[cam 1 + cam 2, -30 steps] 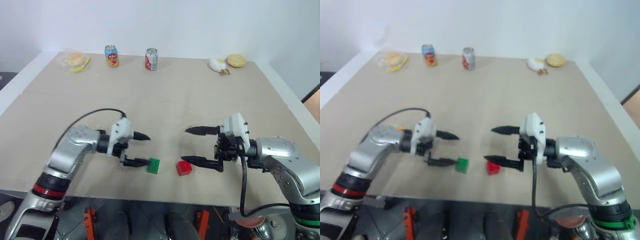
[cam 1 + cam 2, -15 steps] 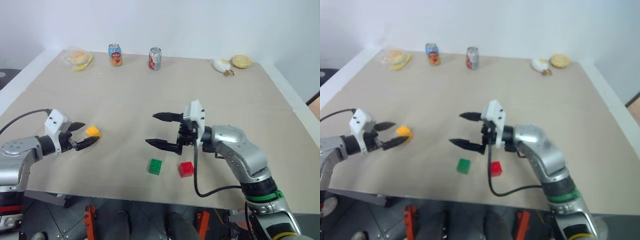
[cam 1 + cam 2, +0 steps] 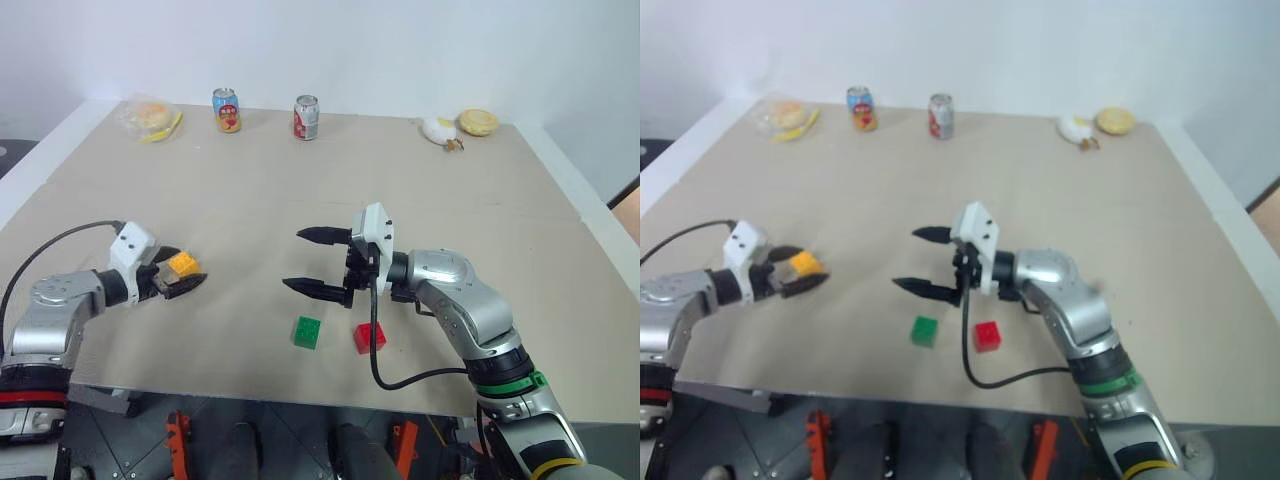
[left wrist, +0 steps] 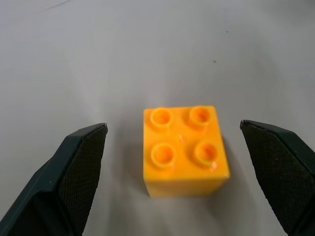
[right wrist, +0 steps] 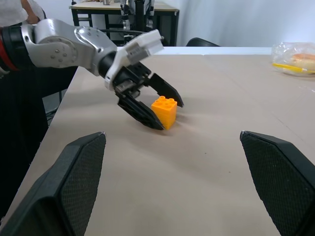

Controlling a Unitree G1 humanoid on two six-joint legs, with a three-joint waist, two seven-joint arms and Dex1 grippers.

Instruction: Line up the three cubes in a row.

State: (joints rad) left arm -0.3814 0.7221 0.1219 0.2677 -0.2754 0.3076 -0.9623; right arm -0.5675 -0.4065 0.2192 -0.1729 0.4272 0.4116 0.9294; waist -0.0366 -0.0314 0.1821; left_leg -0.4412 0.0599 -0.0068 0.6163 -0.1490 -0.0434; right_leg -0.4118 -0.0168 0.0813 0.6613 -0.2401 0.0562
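The left gripper [image 3: 178, 274] sits low over the table [image 3: 400, 190] with its fingers spread apart, one on each side of the yellow-orange cube [image 4: 184, 150] (studs up, resting on the table, neither finger pressing it). The right gripper [image 3: 311, 262] hangs above the middle of the table, pointing toward the left arm, its fingers wide apart and holding nothing. Just below it, near the front edge, the green cube [image 3: 307, 332] and red cube [image 3: 369, 337] lie side by side, a little apart.
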